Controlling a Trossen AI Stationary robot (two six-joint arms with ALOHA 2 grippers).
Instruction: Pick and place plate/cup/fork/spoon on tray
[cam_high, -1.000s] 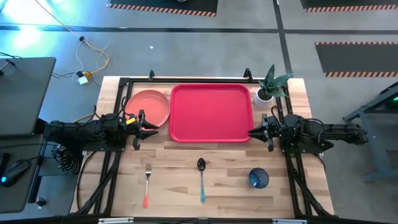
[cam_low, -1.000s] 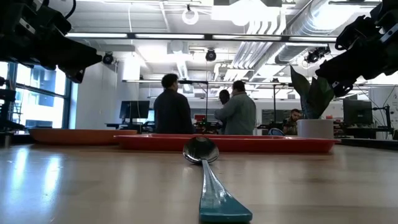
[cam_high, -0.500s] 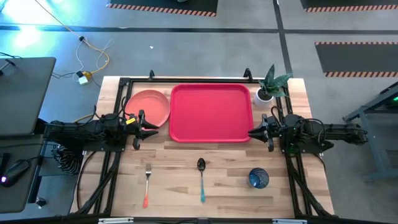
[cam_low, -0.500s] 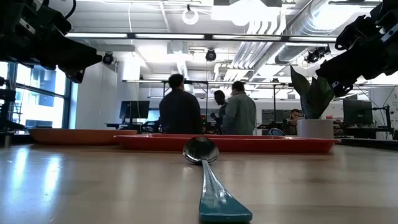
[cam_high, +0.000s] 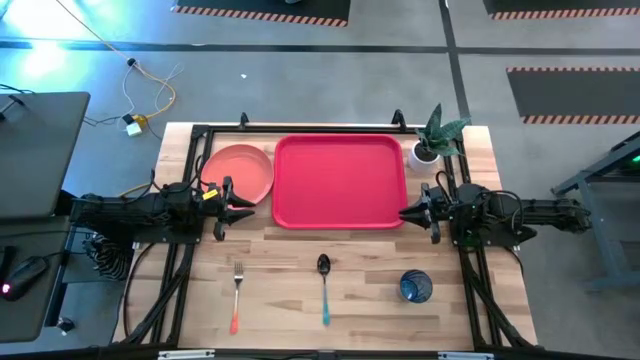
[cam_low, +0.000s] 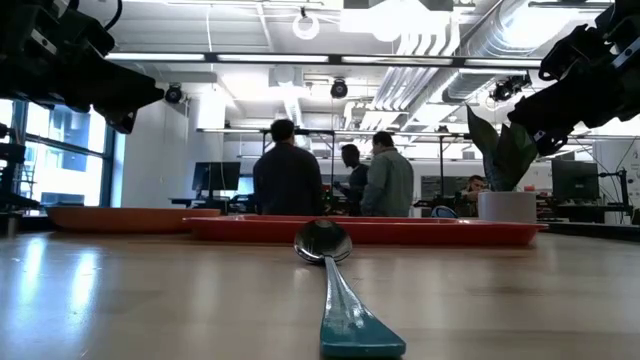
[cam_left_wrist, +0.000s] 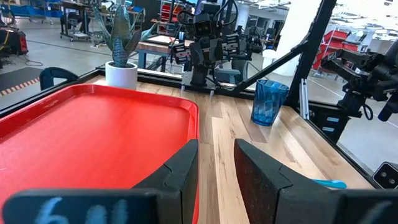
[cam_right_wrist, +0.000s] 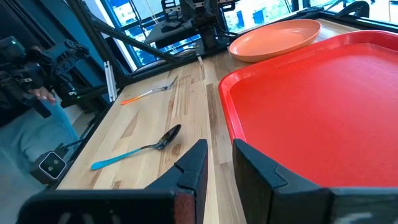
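The red tray (cam_high: 340, 180) lies at the table's far middle. The salmon-pink plate (cam_high: 240, 170) rests flat on the table to its left. The fork (cam_high: 237, 295), the teal-handled spoon (cam_high: 324, 288) and the blue cup (cam_high: 415, 287) stand or lie near the front edge; the cup is upright. My left gripper (cam_high: 250, 205) hovers by the tray's near left corner, fingers a little apart and empty (cam_left_wrist: 216, 146). My right gripper (cam_high: 403, 212) hovers by the tray's near right corner, also slightly open and empty (cam_right_wrist: 219, 146).
A white pot with a green plant (cam_high: 432, 140) stands at the far right, beside the tray. The black frame rails (cam_high: 300, 128) run along the table's far edge. People stand in the room behind the table (cam_low: 290, 180).
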